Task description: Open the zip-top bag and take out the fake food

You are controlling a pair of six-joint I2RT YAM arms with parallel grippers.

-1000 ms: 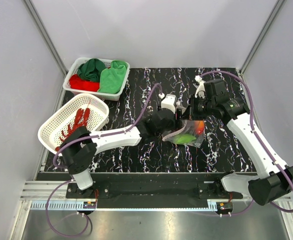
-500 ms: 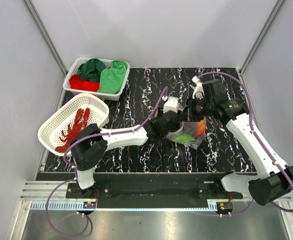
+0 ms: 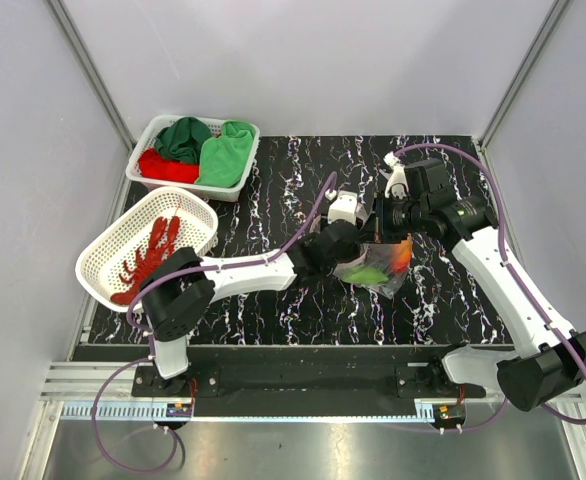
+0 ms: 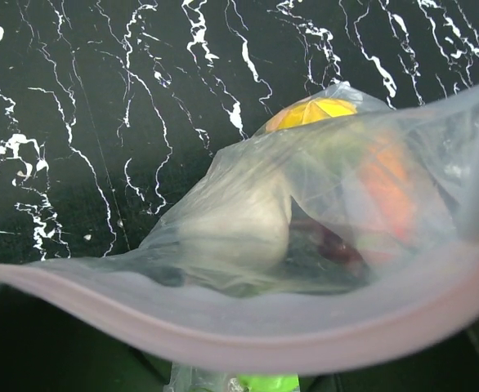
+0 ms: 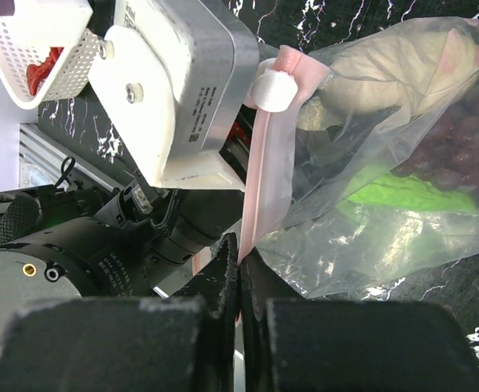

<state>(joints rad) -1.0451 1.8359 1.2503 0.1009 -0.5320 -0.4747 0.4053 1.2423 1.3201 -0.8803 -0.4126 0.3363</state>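
At the left of the top view, the red lobster (image 3: 145,258) lies in the white basket (image 3: 98,262), so one toy is already out. In the middle, the left gripper (image 3: 345,252) is at the mouth of the zip-top bag (image 3: 381,268). I cannot tell how far its fingers are spread. Its own camera looks over the pink zip strip (image 4: 248,322) at the white radish (image 4: 238,233) and an orange-red fruit (image 4: 391,192) inside. The bag is right of centre, over the black table (image 3: 273,190). Just right of it, the right gripper (image 5: 239,245) is pinched tight on the pink strip, holding the bag up by that thin edge.

The strip could slip out of that pinch if the left gripper pushes or tugs hard. Then the floppy mouth would fall shut. The left fingers might also grab plastic along with a toy and drag the whole bag.
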